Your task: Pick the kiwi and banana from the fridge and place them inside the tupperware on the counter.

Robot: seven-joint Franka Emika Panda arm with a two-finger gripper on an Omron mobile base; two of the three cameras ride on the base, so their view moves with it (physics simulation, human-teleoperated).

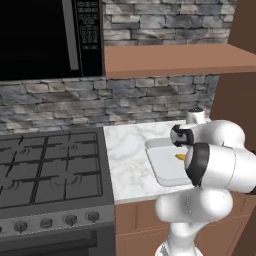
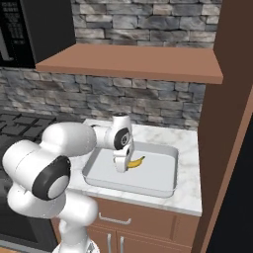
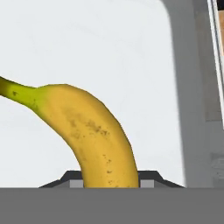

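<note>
On the white marble counter [image 2: 190, 143], between the black stove and a tall brown cabinet side, sits the shallow pale tupperware [image 2: 165, 182], and the white arm folds forward from the base with its wrist bent straight down over the tray's middle. The gripper [image 2: 121, 168] is clamped on one end of the banana [image 2: 136, 161], which curves out toward the tray's back edge, low over the tray floor or just touching it. To finish this step well, it seems best to lower until the fruit rests flat, part the fingers gently, then lift straight up clear of the rim.
</note>
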